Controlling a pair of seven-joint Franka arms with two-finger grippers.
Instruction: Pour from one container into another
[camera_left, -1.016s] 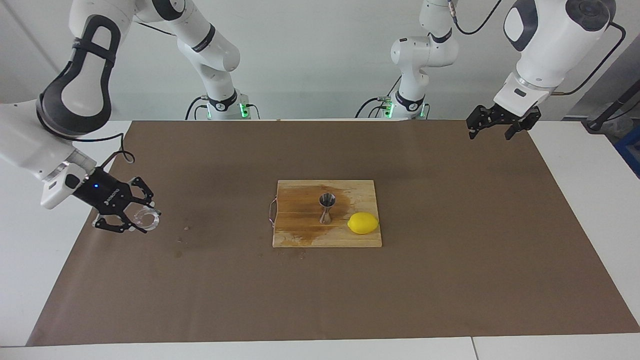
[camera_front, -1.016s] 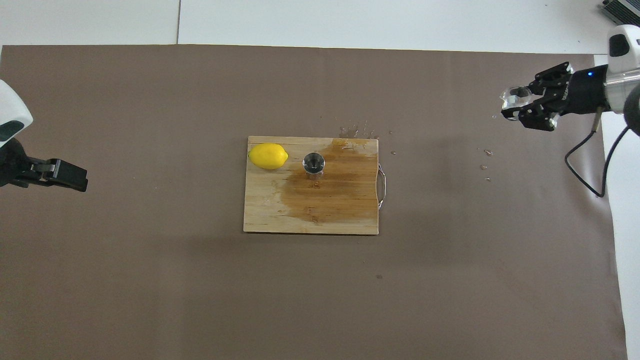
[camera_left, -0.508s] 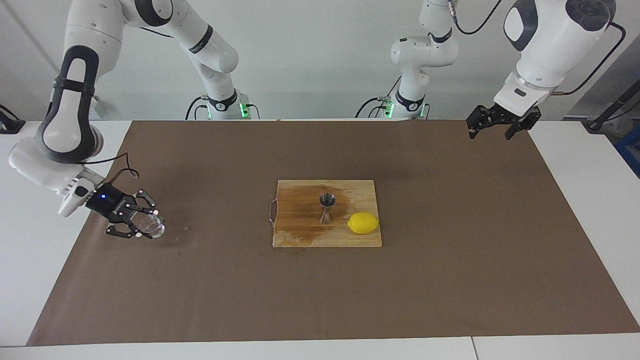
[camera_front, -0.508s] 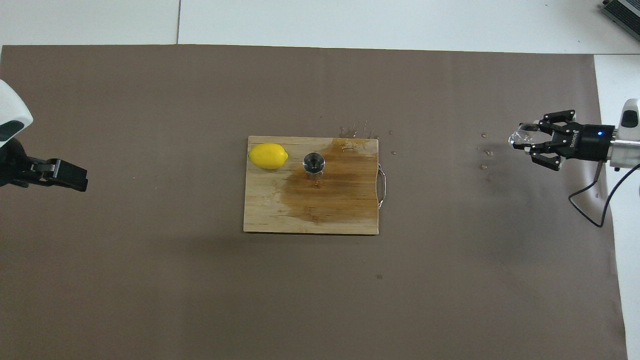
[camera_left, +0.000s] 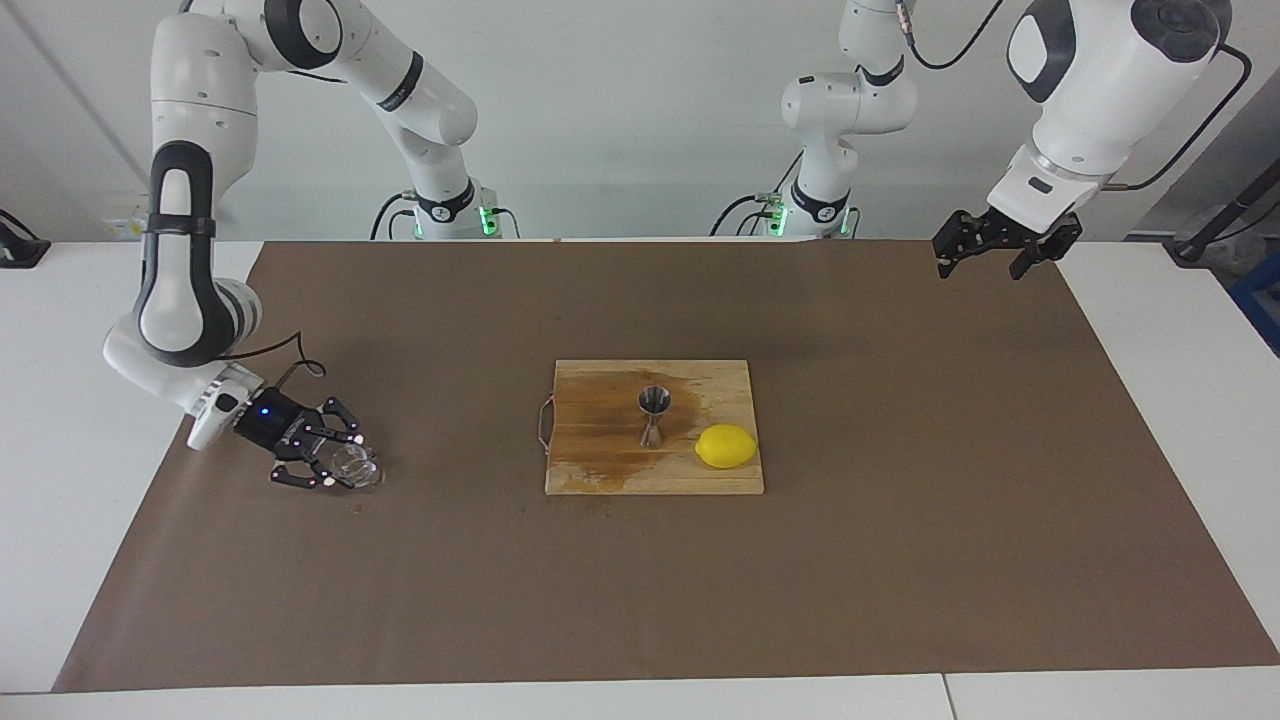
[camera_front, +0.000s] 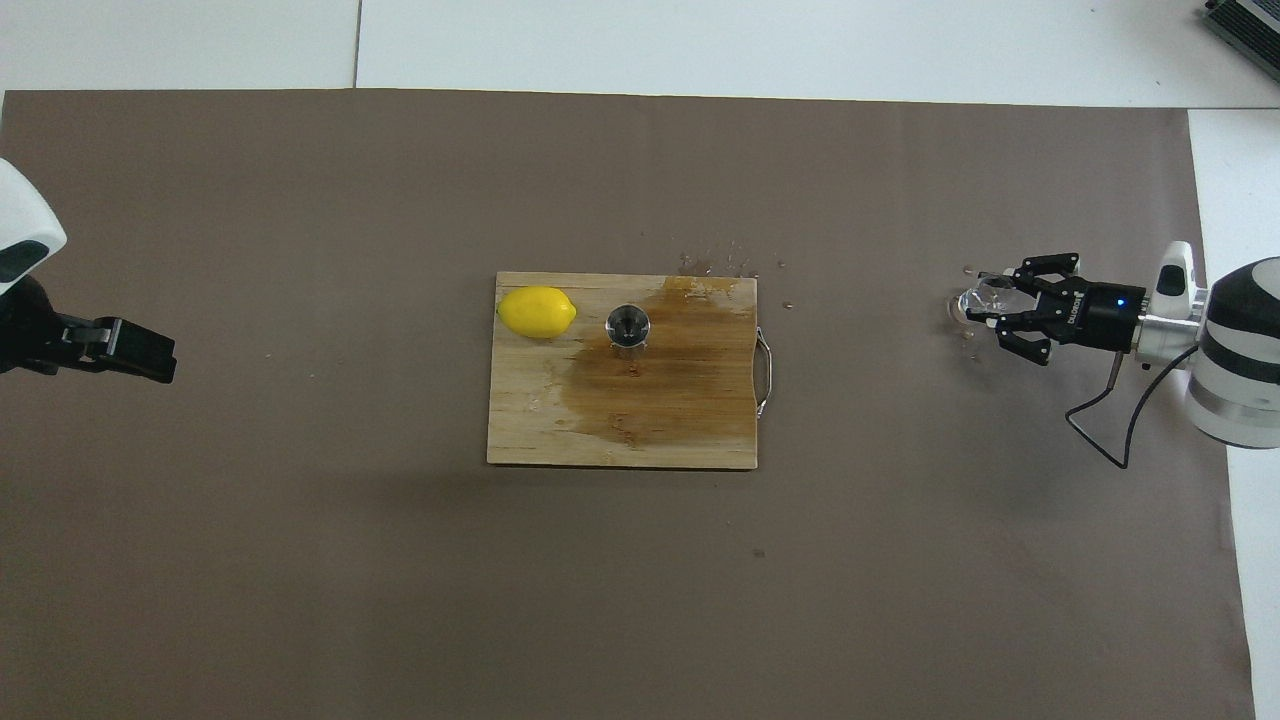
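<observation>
The clear glass cup (camera_left: 354, 466) is in my right gripper (camera_left: 338, 463), which is shut on it and holds it tipped on its side, low over the brown mat toward the right arm's end of the table. It also shows in the overhead view (camera_front: 984, 298) at the tips of that gripper (camera_front: 1000, 309). The steel jigger (camera_left: 654, 415) stands upright on the wooden board (camera_left: 600, 465), apart from the cup; from above it shows its open mouth (camera_front: 627, 325). My left gripper (camera_left: 988, 257) waits open and empty, raised over the mat's edge at the left arm's end (camera_front: 140, 350).
A lemon (camera_left: 726, 446) lies on the board next to the jigger, toward the left arm's end. A wet stain (camera_front: 670, 370) covers much of the board (camera_front: 525, 430). Small drops (camera_front: 715, 265) lie on the mat just past the board and near the cup.
My right gripper has come down and moved toward the board with the cup, from high over the mat's edge to low over the mat. The left arm has not moved.
</observation>
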